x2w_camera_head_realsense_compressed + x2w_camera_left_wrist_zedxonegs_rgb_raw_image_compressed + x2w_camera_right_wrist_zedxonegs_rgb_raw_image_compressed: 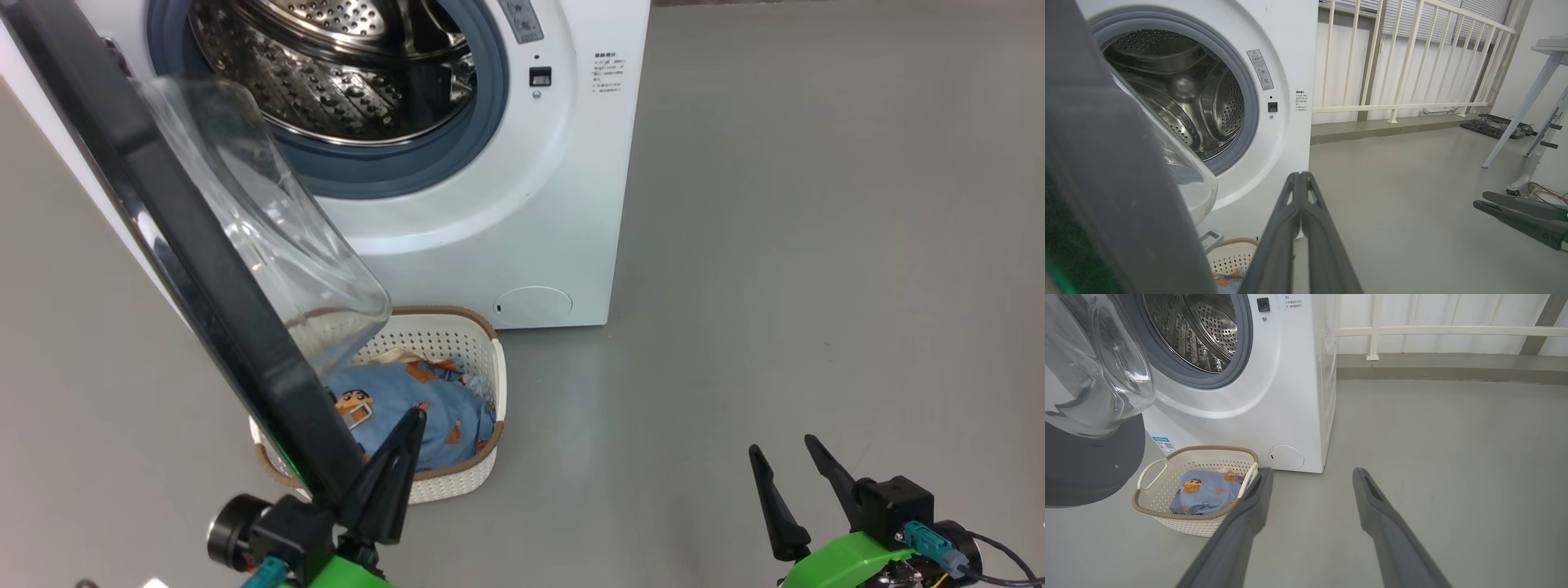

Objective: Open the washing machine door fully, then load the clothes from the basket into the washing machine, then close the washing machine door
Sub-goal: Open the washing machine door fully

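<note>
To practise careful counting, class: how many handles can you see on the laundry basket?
2. In the right wrist view, one handle is at the basket's left end, the other handle at its right end. None seems hidden.

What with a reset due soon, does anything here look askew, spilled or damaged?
Nothing stands out. The basket sits upright on the floor before the washing machine, the clothes all inside it, none spilled. The washing machine door stands open and looks intact.

head: high, looking down | left wrist: close beside door (1106, 183) | right wrist: low, farther back | shared: washing machine (506, 229) front
</note>
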Tool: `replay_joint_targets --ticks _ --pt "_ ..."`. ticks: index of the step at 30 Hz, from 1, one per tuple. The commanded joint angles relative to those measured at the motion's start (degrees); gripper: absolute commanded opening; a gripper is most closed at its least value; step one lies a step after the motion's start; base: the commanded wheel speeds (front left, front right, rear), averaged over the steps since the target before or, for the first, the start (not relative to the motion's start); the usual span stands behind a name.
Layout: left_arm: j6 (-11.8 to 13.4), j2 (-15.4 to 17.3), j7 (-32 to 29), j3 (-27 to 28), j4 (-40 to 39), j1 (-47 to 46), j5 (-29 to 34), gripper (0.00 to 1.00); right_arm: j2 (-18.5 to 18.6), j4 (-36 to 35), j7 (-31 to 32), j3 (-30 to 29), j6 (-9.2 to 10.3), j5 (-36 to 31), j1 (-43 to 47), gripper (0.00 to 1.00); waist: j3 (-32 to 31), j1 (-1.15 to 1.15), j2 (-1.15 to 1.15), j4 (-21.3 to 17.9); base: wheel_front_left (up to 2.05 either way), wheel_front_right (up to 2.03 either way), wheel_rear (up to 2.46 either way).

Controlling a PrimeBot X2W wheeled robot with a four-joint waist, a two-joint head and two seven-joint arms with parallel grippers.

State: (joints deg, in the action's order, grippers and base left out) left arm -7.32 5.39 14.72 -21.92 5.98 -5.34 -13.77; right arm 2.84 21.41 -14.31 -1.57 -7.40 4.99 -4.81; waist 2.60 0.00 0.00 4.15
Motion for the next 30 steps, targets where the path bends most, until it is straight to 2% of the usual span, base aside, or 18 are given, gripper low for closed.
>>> replay_joint_targets --ticks 1,14,30 --pt "-0.2 0.3 0.3 2.1 -1.0 -2.6 -0.4 0.0 0.0 -1.1 -0.7 1.7 -0.09 0.6 -2.2 1.0 0.2 0.0 0.0 -0.1 0.0 0.0 0.0" --pt "-0.2 -0.3 0.3 5.1 2.3 -4.8 -0.5 0.0 0.0 -0.7 -0.7 1.6 -0.09 1.4 -2.8 1.0 1.7 0.0 0.0 0.3 0.0 0.0 0.0" --pt "-0.2 -1.6 0.3 11.4 4.3 -1.9 0.9 0.0 0.0 -0.2 -0.7 1.6 -0.09 2.3 -2.8 1.0 1.3 0.0 0.0 4.4 0.0 0.0 0.0"
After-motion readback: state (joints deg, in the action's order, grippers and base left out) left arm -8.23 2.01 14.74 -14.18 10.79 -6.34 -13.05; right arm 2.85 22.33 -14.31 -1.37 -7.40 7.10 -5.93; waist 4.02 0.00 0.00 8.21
